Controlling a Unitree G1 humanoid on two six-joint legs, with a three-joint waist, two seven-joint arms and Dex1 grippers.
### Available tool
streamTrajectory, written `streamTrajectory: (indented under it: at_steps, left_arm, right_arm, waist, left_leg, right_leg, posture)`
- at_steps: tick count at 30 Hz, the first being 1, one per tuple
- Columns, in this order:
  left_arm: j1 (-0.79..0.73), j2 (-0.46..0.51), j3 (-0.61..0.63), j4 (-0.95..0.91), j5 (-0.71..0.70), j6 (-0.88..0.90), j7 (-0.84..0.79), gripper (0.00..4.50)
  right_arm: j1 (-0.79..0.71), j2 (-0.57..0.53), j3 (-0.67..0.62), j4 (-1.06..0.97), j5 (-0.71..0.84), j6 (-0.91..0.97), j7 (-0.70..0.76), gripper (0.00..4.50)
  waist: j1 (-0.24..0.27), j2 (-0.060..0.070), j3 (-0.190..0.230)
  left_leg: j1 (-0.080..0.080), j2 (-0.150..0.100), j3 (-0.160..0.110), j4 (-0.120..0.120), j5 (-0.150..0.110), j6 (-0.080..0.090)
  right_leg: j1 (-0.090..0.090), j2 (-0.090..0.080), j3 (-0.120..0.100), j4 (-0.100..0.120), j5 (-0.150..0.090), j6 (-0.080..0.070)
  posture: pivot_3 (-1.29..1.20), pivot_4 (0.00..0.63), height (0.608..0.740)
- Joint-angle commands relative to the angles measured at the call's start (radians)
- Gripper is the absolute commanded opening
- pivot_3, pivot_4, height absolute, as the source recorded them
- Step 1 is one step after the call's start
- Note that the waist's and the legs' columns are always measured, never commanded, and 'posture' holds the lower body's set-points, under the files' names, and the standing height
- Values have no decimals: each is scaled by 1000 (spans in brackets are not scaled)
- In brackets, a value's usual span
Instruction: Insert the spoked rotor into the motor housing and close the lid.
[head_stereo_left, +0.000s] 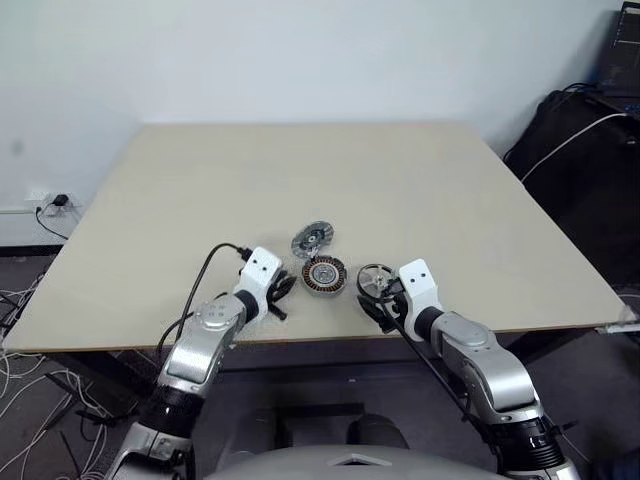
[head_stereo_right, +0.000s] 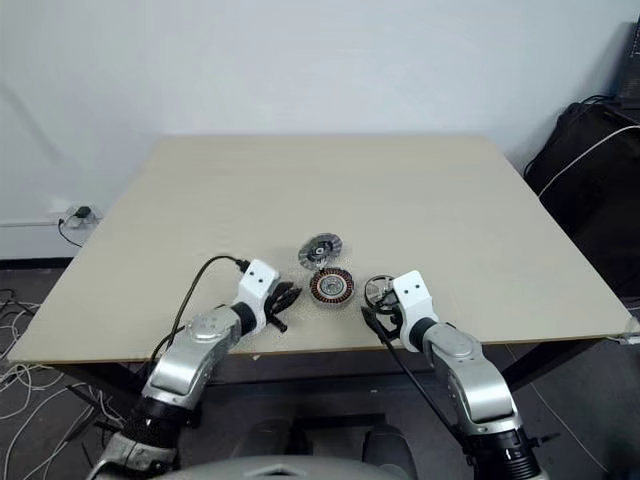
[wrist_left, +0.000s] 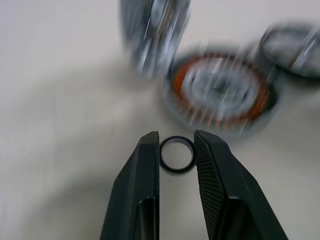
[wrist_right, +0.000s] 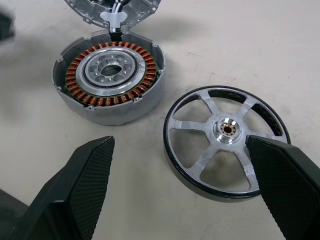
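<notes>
Pinching a small black ring (wrist_left: 177, 155), the left gripper (wrist_left: 176, 150) is held at lower centre. The right gripper (wrist_right: 182, 165) is spread wide, probably for grasping the spoked rotor (wrist_right: 226, 142) lying right of the motor housing (wrist_right: 109, 75), upper left.

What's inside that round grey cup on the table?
Inside the motor housing sits a ring of copper windings around a pale metal centre with an open hole. Its floor beneath them is hidden.

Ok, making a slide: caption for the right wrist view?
Open right gripper hovering at the spoked rotor, beside the motor housing with its copper windings exposed.
</notes>
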Motion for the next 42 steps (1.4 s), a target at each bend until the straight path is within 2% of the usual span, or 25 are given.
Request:
streamTrajectory:
  at_steps: [1, 17, 33, 40, 41, 42]
  left_arm:
    - [-63, -24, -16, -2, -14, -9, -19, 670]
    - [-268, -138, -50, 407, 35, -157, -28, 670]
    - [-353, -185, -51, 616, 93, -236, -6, 670]
    - [-331, -190, -31, 569, 79, -240, -6, 3055]
    - [-323, -189, -28, 547, 73, -238, -9, 3323]
    - [-316, -189, -25, 526, 68, -236, -12, 3323]
  right_arm:
    - [-17, 2, -15, -25, 4, -7, -2, 4500]
    - [-14, 21, -21, -50, 0, -9, -33, 4500]
    - [-17, 30, -23, -73, 6, 4, -44, 4500]
    - [-17, 33, -20, -75, 9, 9, -47, 4500]
    - [-18, 33, -20, -74, 9, 10, -46, 4500]
    - [-19, 34, -19, -73, 9, 10, -46, 4500]
  waist:
    - [0, 0, 0]
    - [2, -1, 0]
    - [1, -1, 0]
    - [1, -1, 0]
    - [1, -1, 0]
    - [1, -1, 0]
  left_leg:
    - [0, 0, 0, 0, 0, 0]
    - [-1, 3, 0, 5, 0, 1]
    - [-2, 4, 0, 7, 0, 1]
    - [-2, 4, 0, 7, 0, 1]
    - [-2, 4, 0, 7, 0, 1]
    - [-2, 4, 0, 7, 0, 1]
  right_leg:
    - [0, 1, 0, 0, 0, 0]
    - [2, 5, 0, 0, -2, 6]
    - [1, 5, 0, 0, -1, 6]
    - [1, 5, 0, 0, 1, 4]
    - [1, 5, 0, 0, 2, 2]
    - [1, 5, 0, 0, 2, 2]
  posture:
    - [0, 0, 740]
    - [0, 0, 740]
    - [0, 0, 740]
    - [0, 0, 740]
    - [0, 0, 740]
    - [0, 0, 740]
